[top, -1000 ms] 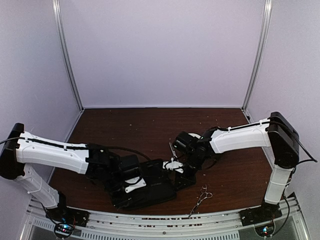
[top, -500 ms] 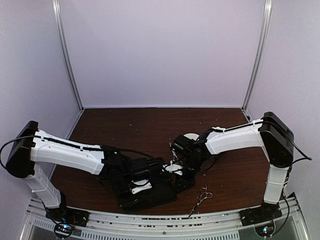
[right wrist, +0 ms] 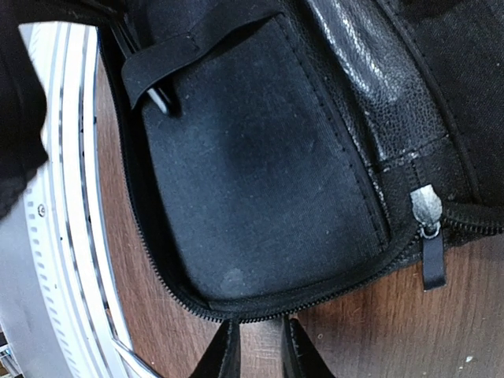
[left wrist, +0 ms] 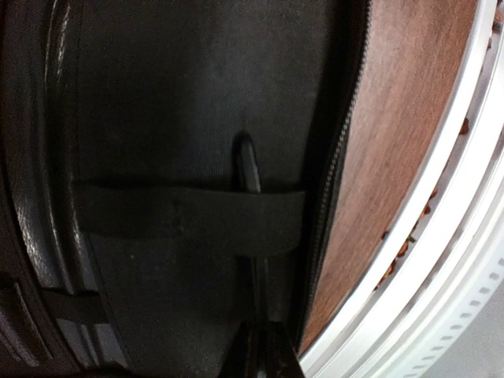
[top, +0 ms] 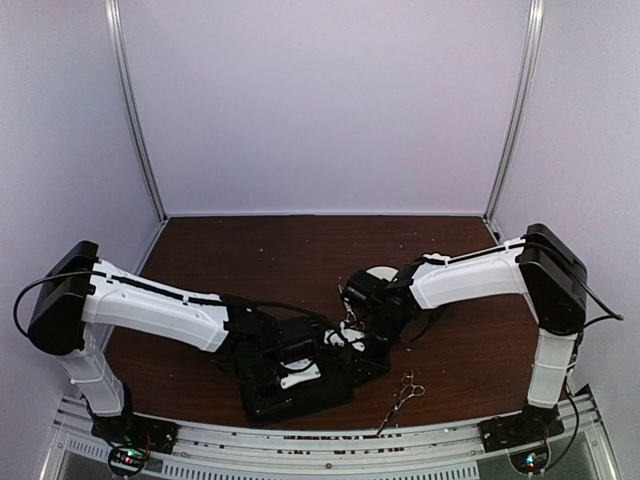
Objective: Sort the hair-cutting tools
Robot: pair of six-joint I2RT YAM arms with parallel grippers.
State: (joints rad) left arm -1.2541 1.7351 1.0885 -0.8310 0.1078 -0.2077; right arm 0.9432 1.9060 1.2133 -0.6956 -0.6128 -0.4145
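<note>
My left gripper (left wrist: pixel 264 358) is shut on a thin dark stick-like tool (left wrist: pixel 247 161) that passes under an elastic strap (left wrist: pixel 189 219) inside the open black case (left wrist: pixel 157 94). In the top view the left gripper (top: pixel 300 372) is over the case (top: pixel 325 393). My right gripper (right wrist: pixel 258 346) stands at the case's zipper edge (right wrist: pixel 315 303), its jaws a narrow gap apart with only bare wood between them. In the top view it (top: pixel 363 348) is at the case's right end. One pair of silver scissors (top: pixel 402 391) lies on the table near the front edge. The other scissors are partly visible beside the right gripper, behind the case.
A white bowl (top: pixel 380 272) shows partly behind the right arm. The metal front rail (left wrist: pixel 441 260) runs close beside the case. A zipper pull (right wrist: pixel 428 228) hangs at the case's corner. The tool under the strap (right wrist: pixel 169 59) at my left gripper is light-tipped.
My left arm has moved right along the case, carrying its gripper further over the case's inside. The right gripper has shifted slightly and stays at the case's right end.
</note>
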